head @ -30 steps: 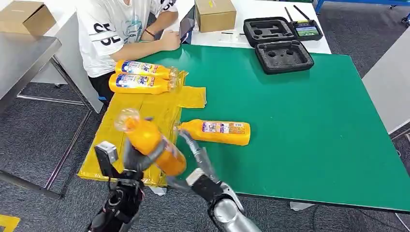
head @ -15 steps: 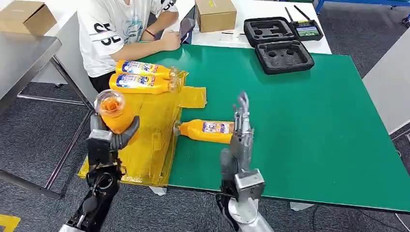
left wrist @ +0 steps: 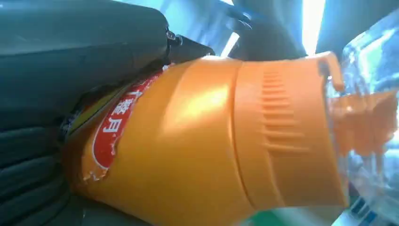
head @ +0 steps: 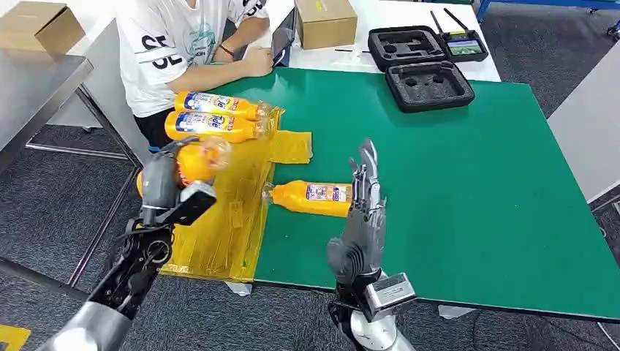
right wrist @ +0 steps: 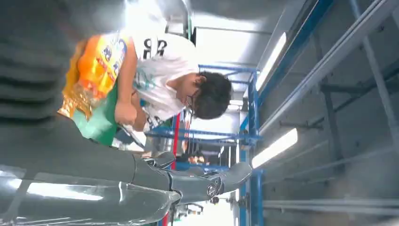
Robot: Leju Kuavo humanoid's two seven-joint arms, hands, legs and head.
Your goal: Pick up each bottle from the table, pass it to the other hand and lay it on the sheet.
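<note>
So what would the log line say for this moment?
left robot hand: holds bottle over sheet | right robot hand: open | sheet: two bottles

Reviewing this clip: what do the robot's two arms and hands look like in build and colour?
Both arms are silver metal tubes near the bottom of the head view, turning to dark, open-framed wrist sections with cabling. The left hand has a grey shell and darker fingers; a small boxy grey module sits at its wrist. The right hand is grey, with slim jointed fingers and a silver block at its wrist. I can read no markings on either.
</note>
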